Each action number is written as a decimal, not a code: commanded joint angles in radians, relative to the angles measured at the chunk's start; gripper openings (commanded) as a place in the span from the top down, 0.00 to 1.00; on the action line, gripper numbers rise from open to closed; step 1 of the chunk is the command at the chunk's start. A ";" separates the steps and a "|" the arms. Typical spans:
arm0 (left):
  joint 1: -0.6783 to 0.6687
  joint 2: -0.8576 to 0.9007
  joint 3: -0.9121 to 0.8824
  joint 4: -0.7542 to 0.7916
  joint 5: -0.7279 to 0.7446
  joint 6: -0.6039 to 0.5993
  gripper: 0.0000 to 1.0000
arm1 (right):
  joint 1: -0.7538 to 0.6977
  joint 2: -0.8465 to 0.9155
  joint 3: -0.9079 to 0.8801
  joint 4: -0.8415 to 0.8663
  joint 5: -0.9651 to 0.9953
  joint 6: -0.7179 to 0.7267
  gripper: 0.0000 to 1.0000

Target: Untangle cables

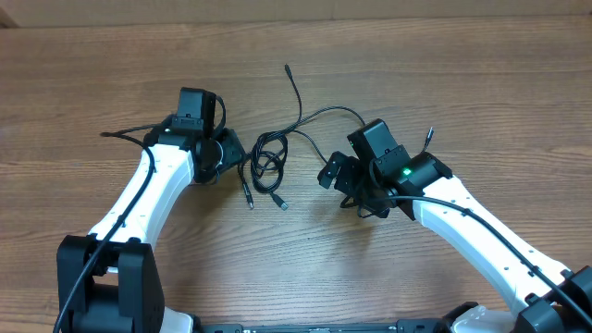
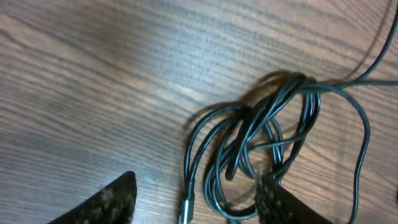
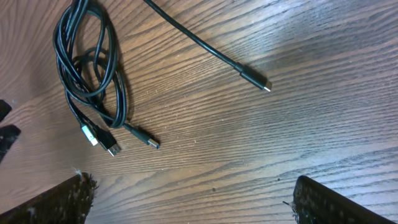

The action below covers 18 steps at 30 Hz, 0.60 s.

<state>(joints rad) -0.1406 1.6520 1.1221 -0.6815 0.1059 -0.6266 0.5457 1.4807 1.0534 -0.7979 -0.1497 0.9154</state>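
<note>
Overhead: cables (image 1: 266, 159) coiled between left gripper (image 1: 236, 155) and right gripper (image 1: 331, 172).

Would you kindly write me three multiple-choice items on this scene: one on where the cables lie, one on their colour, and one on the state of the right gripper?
1. In the overhead view, where do the cables lie?
A) between the left gripper and the right gripper
B) left of both grippers
C) right of both grippers

2. What colour are the cables?
A) red
B) black
C) yellow

3. How does the right gripper stand?
A) shut on a plug
B) shut on nothing
C) open, holding nothing

Answers:
1 A: the tangle sits in the gap between the two grippers.
2 B: every cord looks black in all three views.
3 C: the right wrist view shows its fingers wide apart, with only bare table between them.
</note>
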 commanded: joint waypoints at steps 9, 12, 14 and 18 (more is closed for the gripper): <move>-0.108 0.051 0.011 0.109 -0.102 0.054 0.44 | 0.009 0.003 -0.005 0.006 0.011 -0.007 0.00; -0.123 0.100 0.011 0.134 -0.102 0.045 0.45 | 0.009 0.003 -0.005 0.002 0.011 -0.007 0.00; -0.125 0.135 0.011 0.145 -0.098 0.026 0.48 | 0.009 0.003 -0.005 0.002 0.011 -0.007 0.00; -0.125 0.203 0.011 0.201 -0.087 0.018 0.58 | 0.009 0.003 -0.005 0.002 0.011 -0.007 0.00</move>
<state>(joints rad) -0.2630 1.8080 1.1221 -0.5121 0.0288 -0.6018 0.5457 1.4807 1.0534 -0.7982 -0.1497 0.9154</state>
